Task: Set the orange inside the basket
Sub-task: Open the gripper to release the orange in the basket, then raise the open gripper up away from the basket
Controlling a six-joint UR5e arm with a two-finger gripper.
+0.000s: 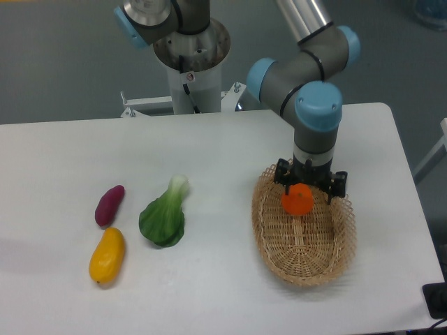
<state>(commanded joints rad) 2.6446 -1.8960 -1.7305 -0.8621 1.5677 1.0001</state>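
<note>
White desk (209,139) ahead; over the wicker basket (304,259) the jaws (299,199) are open above the orange (297,200), which lies in its far end

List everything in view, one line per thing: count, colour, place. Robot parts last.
orange: one, bright orange, in the far end of the basket, below the claw
basket: one, tan wicker, right side of the table
bok choy: one, green with a white stem, left of the basket
purple sweet potato: one, purple, table's left
yellow fruit: one, yellow-orange, in front of the sweet potato
table: one, white
arm: one, grey with blue caps, above the basket
claw: one, black, above the orange; open
</note>
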